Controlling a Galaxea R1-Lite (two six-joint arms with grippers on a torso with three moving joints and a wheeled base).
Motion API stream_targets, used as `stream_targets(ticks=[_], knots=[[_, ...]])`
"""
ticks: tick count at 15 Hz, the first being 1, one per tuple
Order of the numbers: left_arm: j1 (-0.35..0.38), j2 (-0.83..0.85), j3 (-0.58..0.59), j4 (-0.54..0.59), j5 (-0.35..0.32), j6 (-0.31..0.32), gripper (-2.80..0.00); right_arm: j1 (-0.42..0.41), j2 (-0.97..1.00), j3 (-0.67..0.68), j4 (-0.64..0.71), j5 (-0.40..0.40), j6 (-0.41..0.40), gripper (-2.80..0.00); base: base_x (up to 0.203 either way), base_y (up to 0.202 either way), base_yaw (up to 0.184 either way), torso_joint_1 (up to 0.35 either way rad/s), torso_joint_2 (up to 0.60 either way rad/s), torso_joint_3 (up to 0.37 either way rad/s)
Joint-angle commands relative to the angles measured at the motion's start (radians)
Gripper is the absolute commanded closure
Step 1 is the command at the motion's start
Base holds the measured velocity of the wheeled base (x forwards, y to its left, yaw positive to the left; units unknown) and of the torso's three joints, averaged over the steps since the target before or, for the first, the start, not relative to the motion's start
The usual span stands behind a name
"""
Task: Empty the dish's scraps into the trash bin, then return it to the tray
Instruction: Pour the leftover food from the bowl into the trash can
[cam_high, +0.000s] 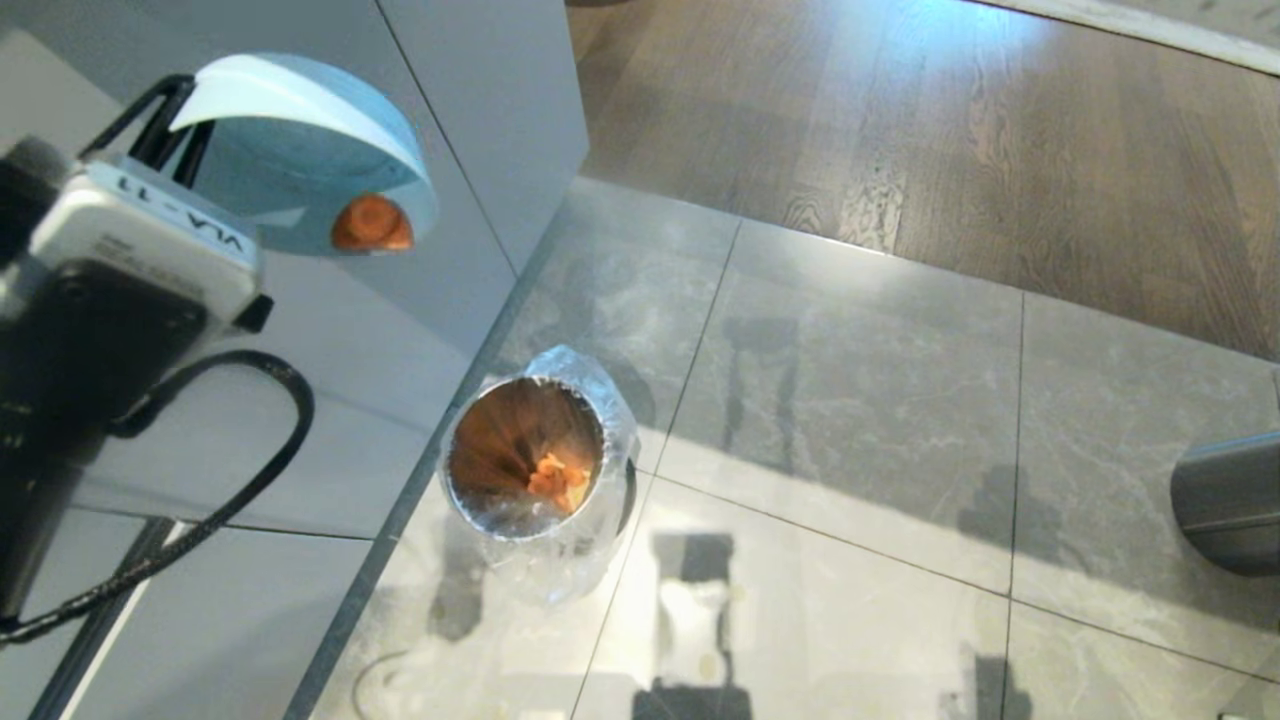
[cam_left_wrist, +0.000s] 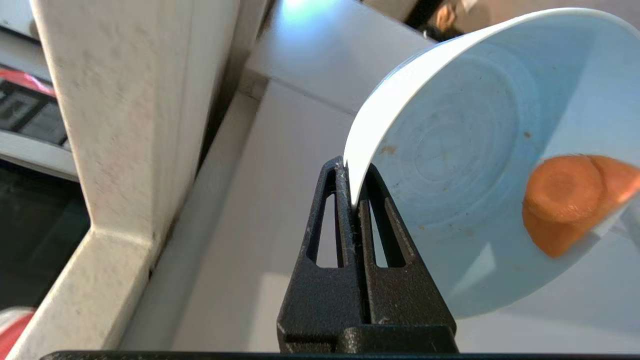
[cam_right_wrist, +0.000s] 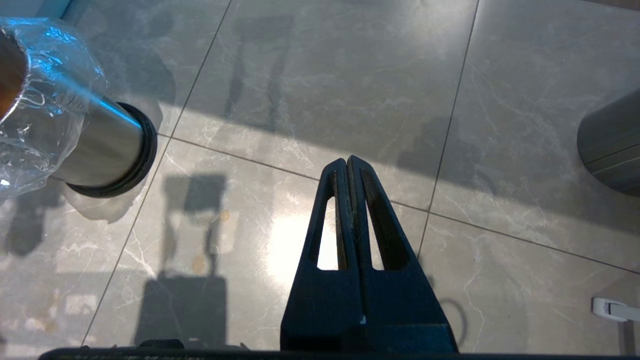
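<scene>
left tool (cam_left_wrist: 354, 192) pinches the dish (cam_left_wrist: 480, 165) rim, dish tipped sideways; right tool (cam_right_wrist: 348, 165) pressed together.

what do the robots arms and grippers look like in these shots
Both grippers have matte black, tapered fingers with long slot cutouts: the left gripper and the right gripper look identical in the wrist views. In the head view the left arm's wrist carries a white housing with a printed label that reads upside down, above a black body, and a black cable loops from it.
</scene>
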Motion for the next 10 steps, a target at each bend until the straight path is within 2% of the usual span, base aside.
stream_targets(ticks=[1,4,10], knots=[[-0.004,-0.022,0.041,-0.016,0.010,0.009,0.00,0.000,0.000,0.000,0.000,0.000,0.000,0.00,0.000,0.000,0.000,0.000,0.00,0.000],[-0.005,-0.015,0.007,-0.015,0.024,0.016,0.00,0.000,0.000,0.000,0.000,0.000,0.000,0.00,0.000,0.000,0.000,0.000,0.00,0.000],[-0.021,0.003,-0.019,-0.016,-0.003,0.045,0.00,0.000,0.000,0.000,0.000,0.000,0.000,0.00,0.000,0.000,0.000,0.000,0.00,0.000]])
